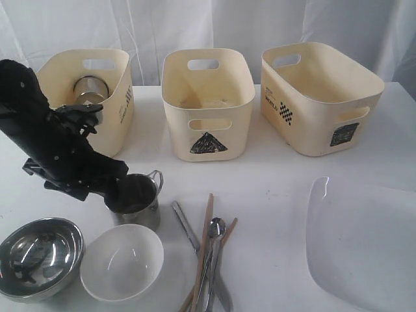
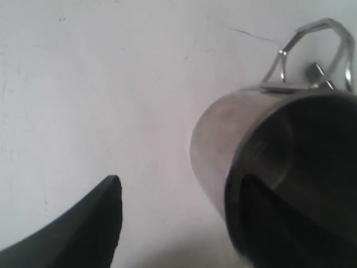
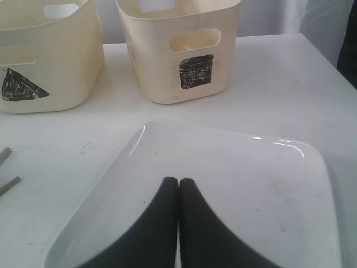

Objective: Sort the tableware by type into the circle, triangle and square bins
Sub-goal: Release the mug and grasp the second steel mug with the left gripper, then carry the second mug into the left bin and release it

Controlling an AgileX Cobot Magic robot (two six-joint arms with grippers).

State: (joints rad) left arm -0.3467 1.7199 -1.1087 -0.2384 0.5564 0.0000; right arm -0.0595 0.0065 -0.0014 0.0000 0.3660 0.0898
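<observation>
Exterior view: the table (image 1: 273,175) carries all items. The plate (image 1: 364,247) lies at the lower right; the right gripper (image 3: 178,181) hangs over it with both fingers pressed together, holding nothing. Three bins stand in a row at the back: the left bin (image 1: 117,123) (its mark is not legible), the triangle bin (image 1: 179,130) in the middle, and the square bin (image 1: 312,123) on the right. A steel bowl (image 1: 39,253) and a white bowl (image 1: 122,260) sit close side by side at the lower left. One mug (image 1: 146,214) stands just behind the white bowl; the left gripper (image 2: 179,184) is spread wide, one finger inside the mug, the other outside its wall. A second mug (image 1: 88,91) is inside the left bin. Chopsticks (image 1: 205,234), knife (image 1: 185,227) and spoon (image 1: 216,227) lie crossed together right of the white bowl.
</observation>
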